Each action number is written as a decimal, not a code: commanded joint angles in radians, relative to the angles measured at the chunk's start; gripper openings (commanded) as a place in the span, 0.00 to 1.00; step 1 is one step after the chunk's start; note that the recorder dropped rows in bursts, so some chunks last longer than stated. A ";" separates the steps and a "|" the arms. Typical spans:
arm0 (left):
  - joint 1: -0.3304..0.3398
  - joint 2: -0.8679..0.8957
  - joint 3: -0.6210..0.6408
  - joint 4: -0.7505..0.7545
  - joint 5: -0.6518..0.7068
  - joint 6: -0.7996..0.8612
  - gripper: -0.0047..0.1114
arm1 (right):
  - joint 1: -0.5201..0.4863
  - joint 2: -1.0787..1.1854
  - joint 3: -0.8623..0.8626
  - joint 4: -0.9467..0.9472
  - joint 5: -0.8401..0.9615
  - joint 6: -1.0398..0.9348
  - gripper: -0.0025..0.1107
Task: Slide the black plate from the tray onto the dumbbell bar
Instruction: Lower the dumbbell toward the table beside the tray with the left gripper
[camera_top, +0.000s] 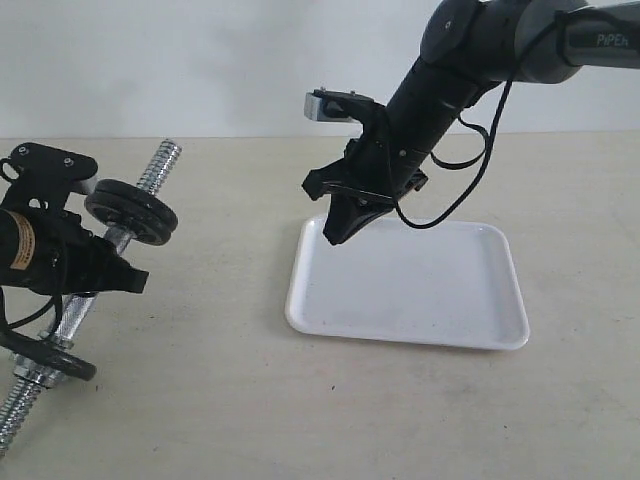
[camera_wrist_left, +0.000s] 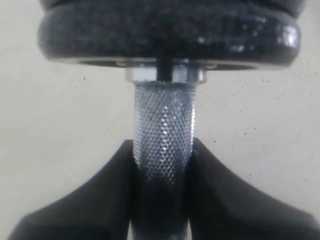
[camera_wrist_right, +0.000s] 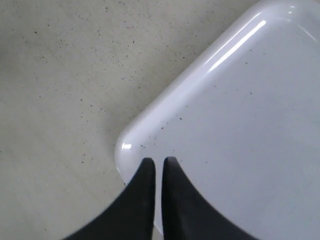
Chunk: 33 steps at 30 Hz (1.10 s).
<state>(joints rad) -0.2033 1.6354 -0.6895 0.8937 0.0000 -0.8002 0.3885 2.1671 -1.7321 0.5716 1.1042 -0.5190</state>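
Exterior view: right claw (camera_top: 336, 237) above tray (camera_top: 430, 295) corner

At your left the dumbbell bar (camera_top: 160, 165) slants over the table (camera_top: 220, 410), with the left gripper (camera_wrist_left: 162, 145) around its middle between two discs (camera_top: 132, 210). The tray (camera_top: 430, 300) lies well apart to the right, the right gripper (camera_wrist_right: 159, 161) above its far-left corner.

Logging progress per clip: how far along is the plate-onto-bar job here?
Seemingly done: the tray holds no plate, and the dumbbell bar carries a black disc on each side of the grip. In hand: left gripper clamps the knurled middle; right gripper is shut, empty, above the tray's corner. Left: nothing obvious, perhaps releasing the bar.
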 joint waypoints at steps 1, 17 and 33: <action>-0.004 -0.059 -0.045 -0.052 -0.554 -0.037 0.08 | 0.000 -0.013 -0.006 -0.021 0.022 -0.014 0.03; -0.045 -0.002 -0.169 0.240 -0.397 -0.435 0.08 | 0.000 -0.033 -0.006 -0.315 0.072 0.104 0.02; -0.148 0.141 -0.283 0.337 -0.232 -0.691 0.08 | 0.004 -0.121 -0.004 -0.305 0.115 0.106 0.02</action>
<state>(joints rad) -0.3621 1.8367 -0.8975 1.2775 -0.2242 -1.4620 0.3885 2.0723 -1.7321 0.2647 1.2116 -0.4057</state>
